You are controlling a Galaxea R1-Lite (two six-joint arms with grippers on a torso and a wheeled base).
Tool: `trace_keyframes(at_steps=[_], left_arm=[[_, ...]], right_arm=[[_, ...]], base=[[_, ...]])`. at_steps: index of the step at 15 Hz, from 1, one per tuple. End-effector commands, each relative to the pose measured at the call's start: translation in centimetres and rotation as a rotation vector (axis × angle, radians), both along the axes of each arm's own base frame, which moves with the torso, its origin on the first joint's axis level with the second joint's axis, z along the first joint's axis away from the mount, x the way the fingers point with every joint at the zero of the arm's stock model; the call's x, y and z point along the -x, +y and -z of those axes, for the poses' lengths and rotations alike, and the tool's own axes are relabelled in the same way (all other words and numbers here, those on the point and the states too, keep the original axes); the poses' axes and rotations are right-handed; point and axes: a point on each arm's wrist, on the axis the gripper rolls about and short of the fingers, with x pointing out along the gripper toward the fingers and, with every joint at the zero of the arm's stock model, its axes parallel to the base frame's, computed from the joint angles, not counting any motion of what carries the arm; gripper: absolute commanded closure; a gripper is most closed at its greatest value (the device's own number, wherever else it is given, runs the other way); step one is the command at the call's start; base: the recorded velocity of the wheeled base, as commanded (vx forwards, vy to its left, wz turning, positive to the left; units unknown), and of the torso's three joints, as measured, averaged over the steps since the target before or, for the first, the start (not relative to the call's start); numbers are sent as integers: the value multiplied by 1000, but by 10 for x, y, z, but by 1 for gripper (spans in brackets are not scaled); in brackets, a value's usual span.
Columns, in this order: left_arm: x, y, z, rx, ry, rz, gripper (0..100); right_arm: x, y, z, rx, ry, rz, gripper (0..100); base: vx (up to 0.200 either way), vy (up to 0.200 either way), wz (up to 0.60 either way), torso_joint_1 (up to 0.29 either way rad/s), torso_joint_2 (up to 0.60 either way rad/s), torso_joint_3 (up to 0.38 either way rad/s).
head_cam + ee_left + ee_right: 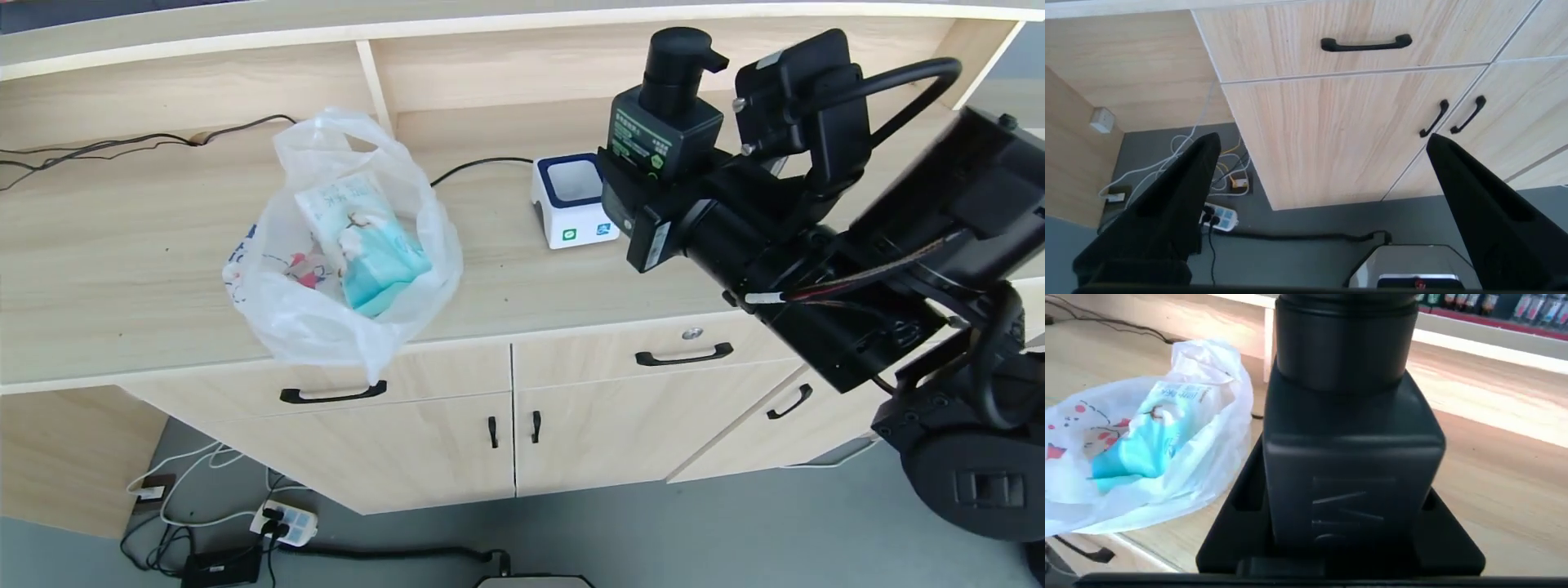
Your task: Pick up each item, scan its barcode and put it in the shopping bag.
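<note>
Right tool (629,188) grips my black pump bottle (665,114) low down; I think it's hard, heavy, slippery. Left tool (1323,147) gapes empty.

The counter (122,269) and its cupboard fronts are pale wood-grain board, matt and smooth. At centre left of the head view, the shopping bag (326,327) is thin, translucent white plastic, crinkled and faintly shiny. The tissue pack (375,245) inside it wears soft, glossy film. The pump bottle (665,122) at upper right is dark matt plastic with a smooth green label. The scanner (567,220) beside it is glossy white plastic. The drawer handles (684,357) look matt black, and the small round lock (692,333) is bright metal.
</note>
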Motion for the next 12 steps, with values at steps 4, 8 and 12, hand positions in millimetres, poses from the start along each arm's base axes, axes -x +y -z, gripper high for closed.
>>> trace_keyframes(at_steps=[4, 8, 12], left_arm=[[0, 0, 0, -4, 1, -1, 0], [0, 0, 0, -4, 1, 1, 0], [0, 0, 0, 2, -1, -1, 0]], right_arm=[[-3, -40, -9, 13, -1, 39, 100], [-10, -73, 1, 109, -16, 29, 100], [-16, -88, 10, 136, 7, 58, 100]], base=[[50, 200, 0, 13, 10, 1], [200, 50, 0, -7, 0, 0], [0, 0, 0, 0, 0, 0]])
